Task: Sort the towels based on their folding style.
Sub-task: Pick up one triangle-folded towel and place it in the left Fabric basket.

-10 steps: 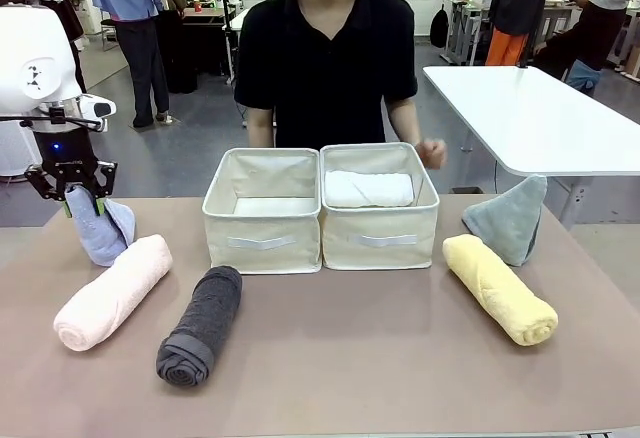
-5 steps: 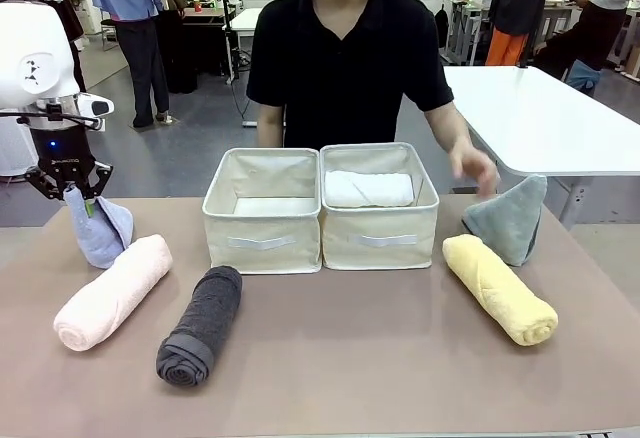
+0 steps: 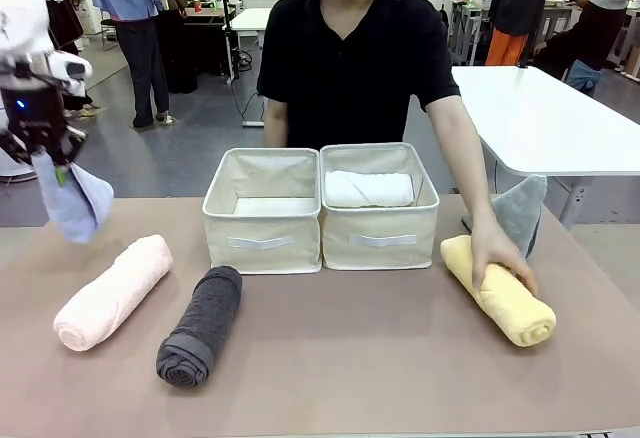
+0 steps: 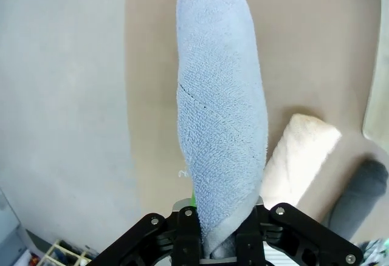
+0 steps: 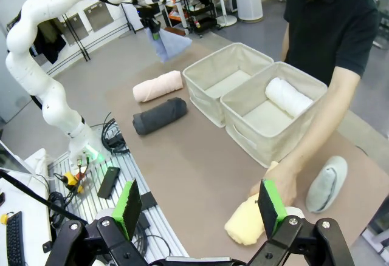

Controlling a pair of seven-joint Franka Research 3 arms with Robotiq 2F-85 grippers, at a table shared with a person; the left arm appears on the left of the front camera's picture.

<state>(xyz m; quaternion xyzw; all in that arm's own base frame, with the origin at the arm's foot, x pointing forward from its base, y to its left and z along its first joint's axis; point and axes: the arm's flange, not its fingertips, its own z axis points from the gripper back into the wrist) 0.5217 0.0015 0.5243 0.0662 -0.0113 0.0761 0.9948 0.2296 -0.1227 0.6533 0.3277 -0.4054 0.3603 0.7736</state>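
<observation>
The left end effector (image 3: 52,166) points straight down, clenched on the tip of the lavender-blue cone towel (image 3: 78,206), which hangs beneath it clear of the bench (image 3: 350,358). That is probably so the fold survives the trip to the empty left bin (image 3: 262,241) off to its right, beyond the pink roll (image 3: 112,291) and dark grey roll (image 3: 200,325) lying below it. The right bin (image 3: 380,241) holds the white roll (image 3: 368,189), a person's hand (image 3: 500,258) rests on the yellow roll (image 3: 505,303) beside the pale grey-green cone (image 3: 518,213), and the right end effector (image 5: 200,208) hovers released, fingers spread, angled toward that yellow roll just ahead of it.
</observation>
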